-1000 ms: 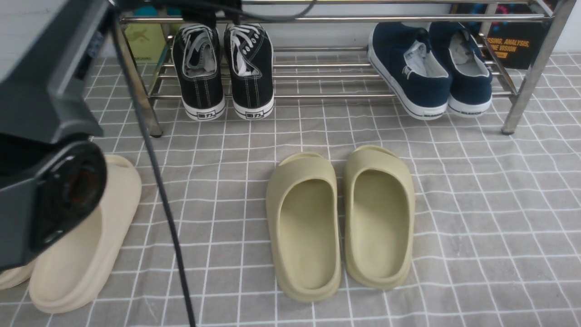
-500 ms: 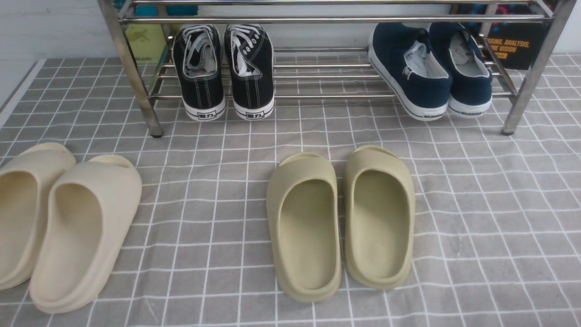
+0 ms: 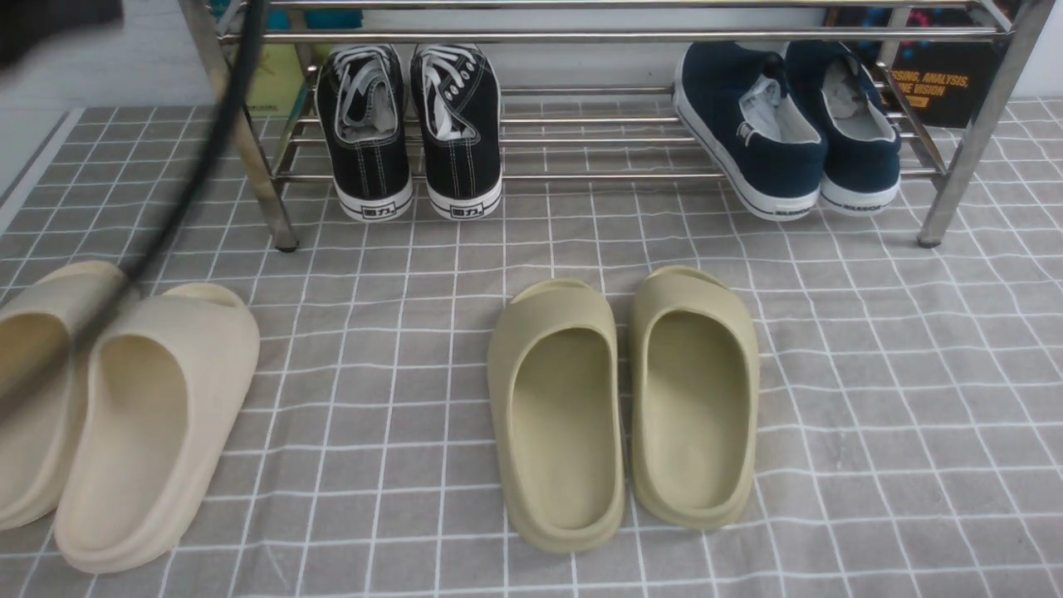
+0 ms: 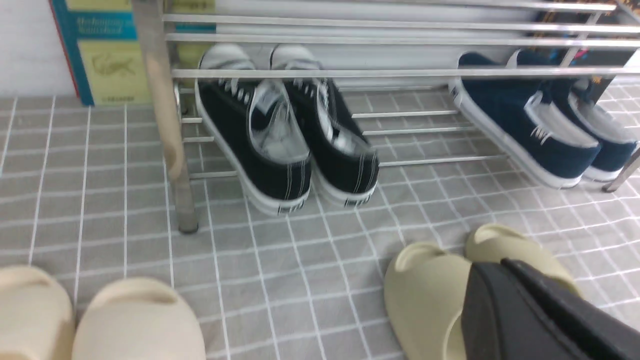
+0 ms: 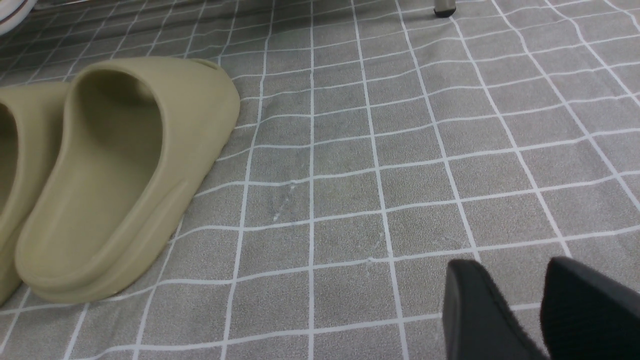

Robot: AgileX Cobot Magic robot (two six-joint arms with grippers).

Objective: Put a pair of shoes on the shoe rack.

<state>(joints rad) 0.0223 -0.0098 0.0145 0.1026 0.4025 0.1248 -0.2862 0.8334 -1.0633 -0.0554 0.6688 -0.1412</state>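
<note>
Black canvas sneakers (image 3: 409, 133) – white laces, soles – on rack (image 3: 614, 176); left pincer (image 4: 505, 270) closed, seemingly empty; right pincer (image 5: 542, 295) parted, empty.

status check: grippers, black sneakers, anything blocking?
Left gripper shut, empty; right gripper open, empty. Black sneakers side by side on shoe rack bottom shelf, heels out. Nothing blocking; blurred cable crosses front view.

free: rack shelf (image 3: 598, 139) between black sneakers (image 3: 411, 133) and navy sneakers (image 3: 789, 124) | obstacles: olive slides (image 3: 623, 399), upper bar (image 3: 631, 36)
</note>
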